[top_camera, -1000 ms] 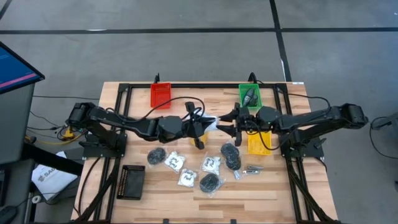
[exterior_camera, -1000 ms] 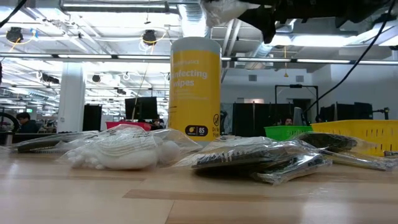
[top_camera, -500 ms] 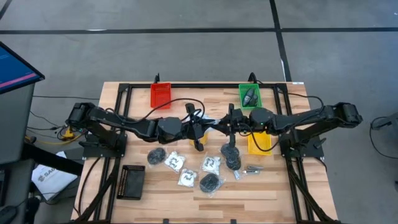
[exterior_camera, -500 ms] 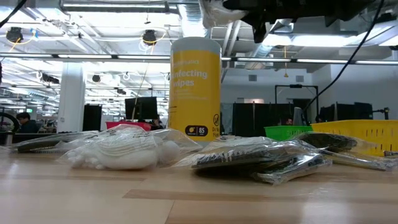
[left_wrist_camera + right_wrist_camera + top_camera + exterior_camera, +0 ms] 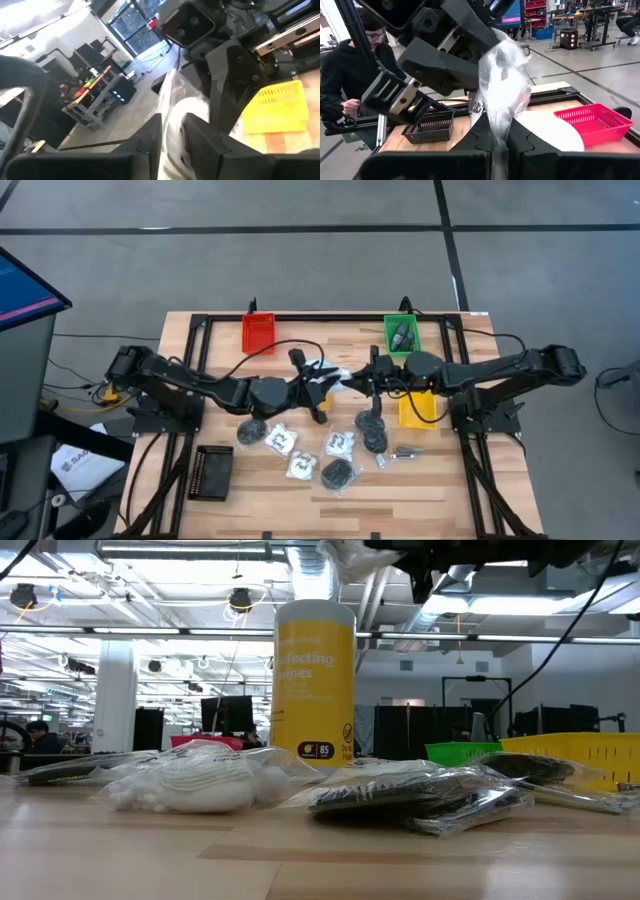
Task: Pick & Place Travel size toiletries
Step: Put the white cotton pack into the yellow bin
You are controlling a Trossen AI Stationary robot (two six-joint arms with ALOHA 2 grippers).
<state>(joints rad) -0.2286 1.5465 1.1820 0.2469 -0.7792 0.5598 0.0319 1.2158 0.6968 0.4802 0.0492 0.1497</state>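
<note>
A clear bag with white stuff in it hangs in the air between my two grippers, high over the table's middle. My right gripper comes from the table's right and is shut on it. My left gripper comes from the left; its fingers stand apart on either side of the bag. Other toiletries lie on the table below: dark bundles in clear bags, white sachets and silvery bits. My right gripper pinches the bag's end that faces it between its two fingers, level, from the table's right. The bag is lifted clear and stretches away from the fingertips toward the left gripper. My left gripper: whether its fingers touch the bag, I cannot tell.
A tall yellow tub with a white lid stands under the grippers. Red and green trays sit at the far edge, a yellow tray at the right, a black tray near left. A person sits beyond the table.
My right gripper has moved toward the table's left, up to the bag held by the left gripper, and has shut on the bag's end. The bag has stayed in the air over the table's middle.
</note>
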